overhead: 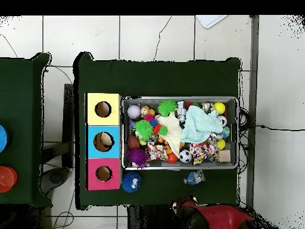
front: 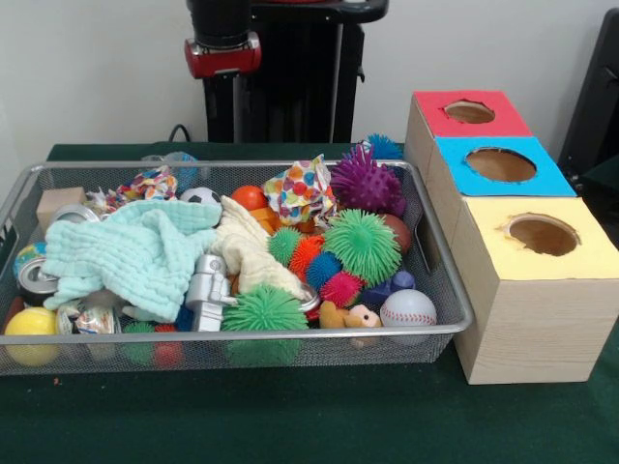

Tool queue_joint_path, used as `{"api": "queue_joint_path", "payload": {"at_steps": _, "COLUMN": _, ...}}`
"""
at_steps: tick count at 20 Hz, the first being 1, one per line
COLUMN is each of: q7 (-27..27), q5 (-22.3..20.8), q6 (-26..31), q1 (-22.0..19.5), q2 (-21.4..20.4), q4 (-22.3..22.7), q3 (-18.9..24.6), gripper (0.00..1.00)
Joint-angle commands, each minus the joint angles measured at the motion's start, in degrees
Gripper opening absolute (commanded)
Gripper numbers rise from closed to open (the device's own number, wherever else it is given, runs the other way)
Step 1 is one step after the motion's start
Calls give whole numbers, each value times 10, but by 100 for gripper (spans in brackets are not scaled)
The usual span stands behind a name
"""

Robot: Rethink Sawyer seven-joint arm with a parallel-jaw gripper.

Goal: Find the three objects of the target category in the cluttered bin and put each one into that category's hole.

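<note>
Filling bin [front: 440, 280]: spiky balls, mint cloth [front: 135, 253], cans, baseball [front: 407, 307]; red-topped hole [front: 469, 111] empty; tool unseen.

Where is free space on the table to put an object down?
Free: the green table strip in front of the bin in the front view, and beyond the bin's far side overhead. Crowded: the bin itself, full of toys, and the side touching the wooden box.

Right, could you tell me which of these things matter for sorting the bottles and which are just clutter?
For the job:
- silver wire-mesh bin
- see-through plastic bottle with a blue label, on the table outside the bin
- round hole in the red box top

Just lying about:
- mint green cloth
- green spiky rubber ball
- white baseball
- blue-topped hole
- yellow-topped hole
</note>
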Motion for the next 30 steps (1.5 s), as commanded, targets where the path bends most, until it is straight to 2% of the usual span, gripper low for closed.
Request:
{"api": "queue_joint_path", "payload": {"at_steps": 1, "q7": 24, "q5": -31, "q6": -23, "q1": -3, "q2": 39, "q4": -104, "q3": 26, "gripper": 100}}
{"api": "queue_joint_path", "payload": {"at_steps": 5, "q7": 39, "q5": -34, "q6": -25, "q1": 7, "q2": 34, "q4": -112, "q3": 8, "gripper": 100}}
{"api": "queue_joint_path", "payload": {"at_steps": 11, "q7": 60, "q5": -38, "q6": -49, "q1": 19, "q2": 54, "q4": -137, "q3": -12, "gripper": 100}}
{"api": "queue_joint_path", "payload": {"at_steps": 14, "q7": 60, "q5": -37, "q6": -56, "q1": 17, "q2": 64, "q4": -147, "q3": -12, "gripper": 100}}
{"api": "queue_joint_path", "payload": {"at_steps": 22, "q7": 57, "q5": -24, "q6": -49, "q1": 5, "q2": 61, "q4": -161, "q3": -13, "gripper": 100}}
{"api": "queue_joint_path", "payload": {"at_steps": 30, "q7": 66, "q5": -10, "q6": -56, "q1": 4, "q2": 84, "q4": -186, "q3": -15, "gripper": 100}}
